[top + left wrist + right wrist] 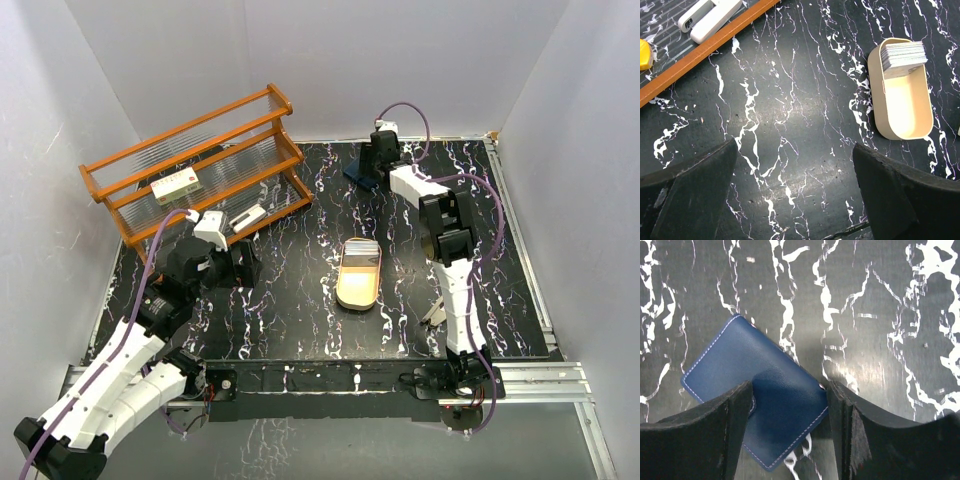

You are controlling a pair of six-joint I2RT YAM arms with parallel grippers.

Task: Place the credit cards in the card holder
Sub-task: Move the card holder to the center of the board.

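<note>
Card holder folded, long axis diagonal, right tool parted astride it, left tool spread, empty

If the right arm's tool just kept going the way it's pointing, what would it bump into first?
The blue card holder, lying closed on the table right under the right tool. Its open fingers sit either side of it; the remaining gap is hard to judge.

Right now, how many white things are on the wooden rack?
2. A white box with red marks lies higher up on the rack; a white stapler-like thing lies on its lowest shelf. Part of that shelf is hidden, so more may be there.
</note>
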